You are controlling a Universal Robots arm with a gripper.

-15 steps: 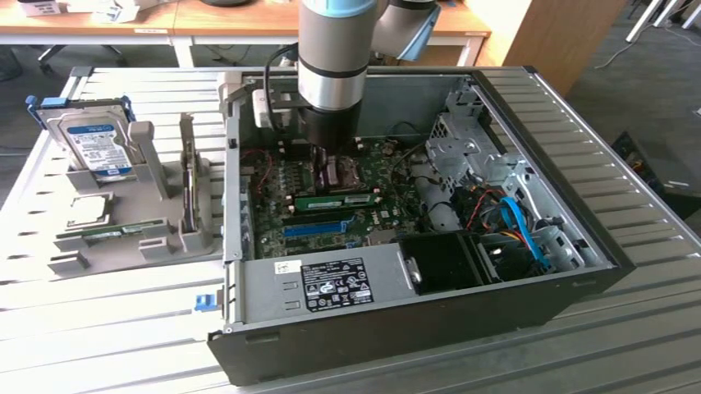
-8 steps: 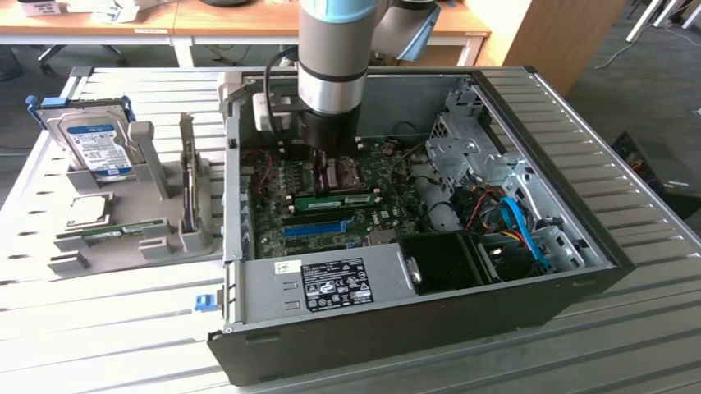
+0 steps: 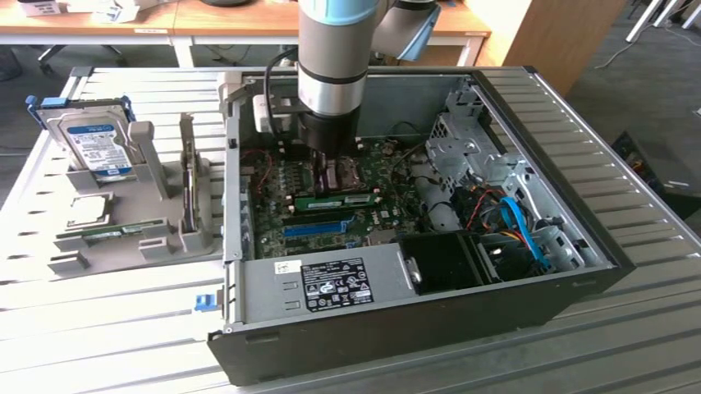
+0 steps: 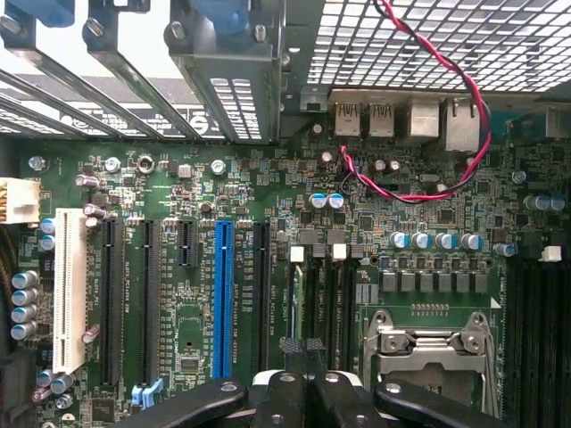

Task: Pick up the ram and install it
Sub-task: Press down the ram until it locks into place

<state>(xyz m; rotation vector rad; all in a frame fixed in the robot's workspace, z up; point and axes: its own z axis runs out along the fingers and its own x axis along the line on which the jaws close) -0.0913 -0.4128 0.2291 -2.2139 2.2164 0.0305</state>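
Note:
The ram (image 3: 335,200), a long green stick with dark chips, stands on edge in a slot of the motherboard (image 3: 383,217) inside the open computer case (image 3: 570,205). My gripper (image 3: 327,168) hangs straight down just behind the ram in the exterior view, its tip close over the board. In the wrist view my gripper (image 4: 304,379) is shut, its black fingers (image 4: 284,392) pressed together above the black memory slots (image 4: 326,299). I cannot tell whether the fingers touch the ram.
A grey holder (image 3: 143,234) on the exterior view's left carries a blue-labelled hard drive (image 3: 93,144), a square silver processor (image 3: 88,209) and another green stick (image 3: 110,234). In the case are the power supply (image 3: 328,283), drive cage (image 3: 465,152), blue cable (image 3: 515,222) and processor socket (image 4: 428,343).

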